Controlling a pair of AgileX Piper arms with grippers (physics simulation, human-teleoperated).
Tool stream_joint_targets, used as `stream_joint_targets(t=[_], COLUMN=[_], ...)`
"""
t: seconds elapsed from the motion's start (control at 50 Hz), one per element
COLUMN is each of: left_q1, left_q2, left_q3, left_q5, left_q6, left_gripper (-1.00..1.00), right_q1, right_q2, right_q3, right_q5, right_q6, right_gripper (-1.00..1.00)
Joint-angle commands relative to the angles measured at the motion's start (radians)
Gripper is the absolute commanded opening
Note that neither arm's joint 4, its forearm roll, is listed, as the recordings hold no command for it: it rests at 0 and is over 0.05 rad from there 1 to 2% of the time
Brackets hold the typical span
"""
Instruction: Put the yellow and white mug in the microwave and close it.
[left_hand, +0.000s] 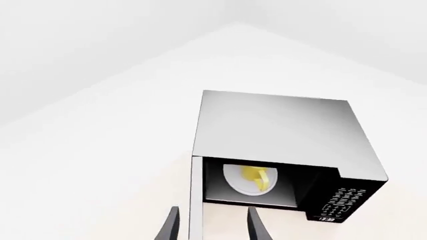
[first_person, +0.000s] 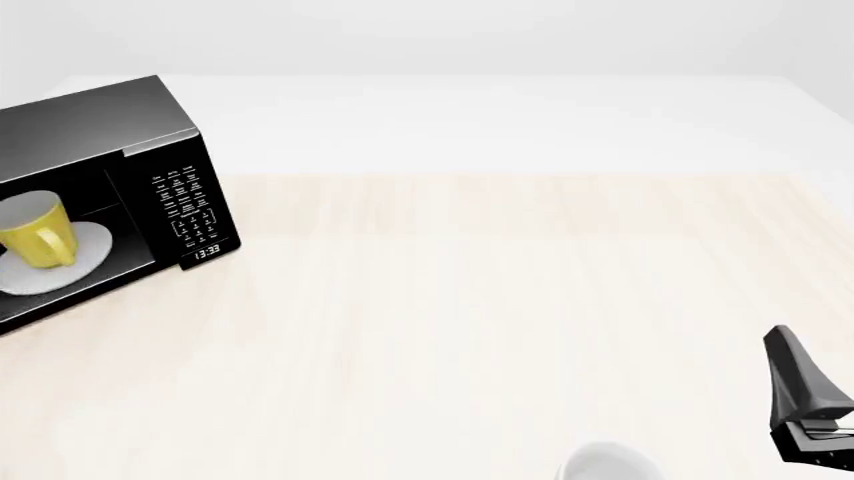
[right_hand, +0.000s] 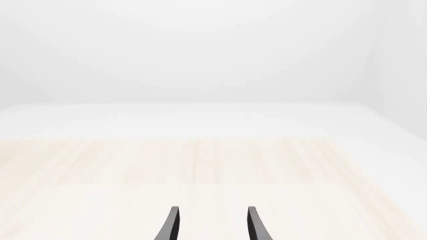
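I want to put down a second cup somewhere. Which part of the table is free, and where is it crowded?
The wide wooden table is bare between the microwave at far left and the right gripper at near right. Crowded: the microwave cavity, where the yellow and white mug sits on the turntable plate, and the near edge by the white cup.

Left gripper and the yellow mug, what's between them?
In the left wrist view, the open door's edge stands between the left gripper and the mug.

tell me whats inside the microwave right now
The yellow and white mug sits on the white turntable plate inside the microwave. The cavity's left part is out of frame.
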Motion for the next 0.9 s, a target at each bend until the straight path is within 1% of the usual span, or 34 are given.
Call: stream_joint_targets(t=[0.02,0.04,0.18,0.34,0.36,0.4,0.44,0.56,0.68,0.76,0.84,0.86,0.9], left_q1=[0.104,0.118,0.212,0.258,0.278,0.295,0.313,0.336,0.36,0.382,0.382,0.402,0.41], left_q2=[0.036,0.046,0.08,0.097,0.112,0.125,0.141,0.158,0.171,0.181,0.189,0.21,0.216], left_q3=[-0.017,-0.019,-0.025,-0.02,-0.014,-0.008,-0.004,-0.006,0.008,0.036,0.047,0.05,0.057], left_q5=[0.007,0.009,-0.006,-0.016,-0.021,-0.026,-0.029,-0.029,-0.045,-0.067,-0.077,-0.084,-0.096], left_q6=[-0.031,-0.04,-0.039,-0.036,-0.045,-0.024,-0.022,-0.039,-0.023,-0.004,-0.01,-0.014,-0.015], left_gripper=[1.0,1.0,1.0,1.0,1.0,1.0,1.0,1.0,1.0,1.0,1.0,1.0,1.0], right_q1=[0.001,0.0,0.0,0.0,0.0,0.0,0.0,0.0,-0.001,-0.001,-0.001,-0.001,-0.001], right_q2=[-0.002,-0.002,-0.002,-0.002,-0.002,-0.002,-0.001,-0.001,-0.001,-0.001,-0.001,-0.001,-0.001], right_q3=[0.001,0.001,0.001,0.001,0.001,0.001,0.001,0.001,0.001,0.001,0.001,0.001,0.001], right_q5=[0.0,0.0,0.0,0.0,0.0,0.0,0.0,0.0,0.0,0.0,0.0,0.0,0.0], right_q6=[0.0,0.0,0.0,0.0,0.0,0.0,0.0,0.0,0.0,0.0,0.0,0.0,0.0], right_gripper=[1.0,1.0,1.0,1.0,1.0,1.0,1.0,1.0,1.0,1.0,1.0,1.0,1.0])
